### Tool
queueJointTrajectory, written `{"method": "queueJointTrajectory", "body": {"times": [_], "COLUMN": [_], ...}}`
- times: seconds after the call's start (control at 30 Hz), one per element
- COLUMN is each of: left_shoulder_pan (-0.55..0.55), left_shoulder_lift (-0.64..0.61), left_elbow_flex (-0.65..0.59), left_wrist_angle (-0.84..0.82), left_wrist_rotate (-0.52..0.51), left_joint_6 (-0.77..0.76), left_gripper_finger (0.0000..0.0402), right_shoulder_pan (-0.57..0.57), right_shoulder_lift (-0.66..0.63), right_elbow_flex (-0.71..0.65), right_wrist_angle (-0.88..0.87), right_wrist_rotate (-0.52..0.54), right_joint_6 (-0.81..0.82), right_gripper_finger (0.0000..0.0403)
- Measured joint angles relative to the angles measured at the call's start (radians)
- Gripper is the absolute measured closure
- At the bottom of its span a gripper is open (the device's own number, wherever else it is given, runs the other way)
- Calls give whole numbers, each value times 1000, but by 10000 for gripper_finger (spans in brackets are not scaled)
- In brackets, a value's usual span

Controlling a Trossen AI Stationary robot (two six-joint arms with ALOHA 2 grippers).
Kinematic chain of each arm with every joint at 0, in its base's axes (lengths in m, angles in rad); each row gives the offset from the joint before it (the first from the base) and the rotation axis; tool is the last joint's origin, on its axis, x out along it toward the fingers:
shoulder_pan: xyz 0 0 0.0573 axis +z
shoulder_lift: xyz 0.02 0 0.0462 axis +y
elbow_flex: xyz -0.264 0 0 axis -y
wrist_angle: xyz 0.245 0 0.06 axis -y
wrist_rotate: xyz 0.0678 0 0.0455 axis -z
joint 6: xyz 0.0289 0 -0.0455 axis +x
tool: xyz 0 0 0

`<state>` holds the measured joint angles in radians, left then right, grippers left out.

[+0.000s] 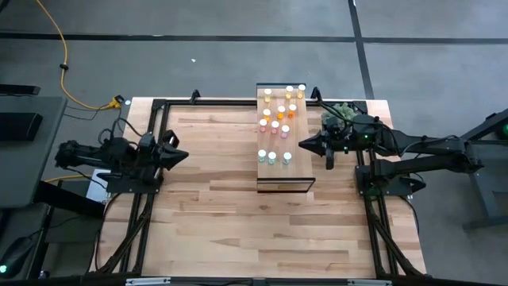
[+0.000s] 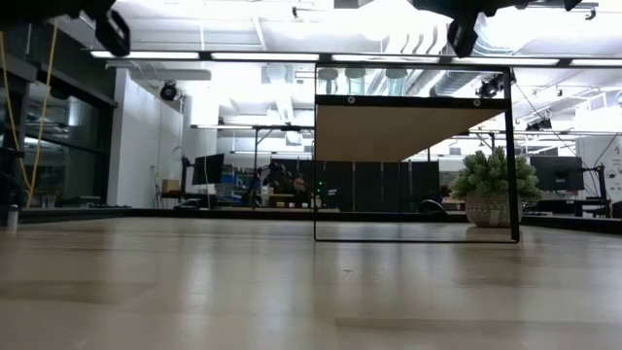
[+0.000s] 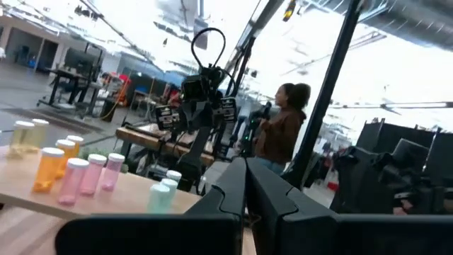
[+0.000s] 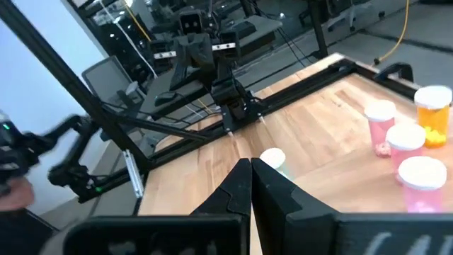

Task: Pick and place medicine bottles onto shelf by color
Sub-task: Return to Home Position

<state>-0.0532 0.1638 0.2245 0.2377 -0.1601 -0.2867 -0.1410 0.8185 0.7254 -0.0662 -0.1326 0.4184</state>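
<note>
Bottles all sat on the shelf (image 1: 284,179), sorted in colour bands: yellow bottles (image 1: 290,91) at one end, then orange bottles (image 1: 281,110), pink bottles (image 1: 275,125), and blue-green bottles (image 1: 272,157) set a bit apart toward the bare end. Twelve in all. Every white cap faced up in the high view, so none looked tipped. No bottle showed on the table (image 1: 214,214) off the shelf, so the sorting read as done. Judged left: only parking the arms. Right claw (image 1: 302,144) had its tip at the shelf's side edge with fingers (image 4: 237,185) pressed together and nothing held. Blue-green group stood just ahead of that tip, off to one side. Pinks were ahead on the other side, with orange and yellow farther along that same side. In its wrist view one blue-green cap showed just past the fingertips, pinks and an orange near. The arm looked drawn in but not clear of the shelf edge, so homing was probably unfinished. Left claw (image 1: 185,156) was still moving with its fingers (image 3: 233,188) closed and empty, pointed at the shelf, which lay well apart ahead of it across bare table. A plant (image 1: 341,110) sat just behind the right claw, by its wrist. A person (image 3: 283,127) stood in the room beyond the right arm, far from the table.
</note>
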Motion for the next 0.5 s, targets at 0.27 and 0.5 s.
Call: {"method": "queueJointTrajectory", "body": {"times": [0.27, 0.5], "left_shoulder_pan": [0, 41], "left_shoulder_lift": [-161, -160], "left_elbow_flex": [-150, -213], "left_wrist_angle": [21, -39], "left_wrist_rotate": [2, -12], "left_joint_6": [-25, -26], "left_gripper_finger": [401, 401], "right_shoulder_pan": [0, 0], "right_shoulder_lift": [0, 0], "right_elbow_flex": [0, 0], "right_wrist_angle": [-29, -28], "right_wrist_rotate": [-63, -64], "right_joint_6": [30, 78], "right_gripper_finger": [402, 403]}}
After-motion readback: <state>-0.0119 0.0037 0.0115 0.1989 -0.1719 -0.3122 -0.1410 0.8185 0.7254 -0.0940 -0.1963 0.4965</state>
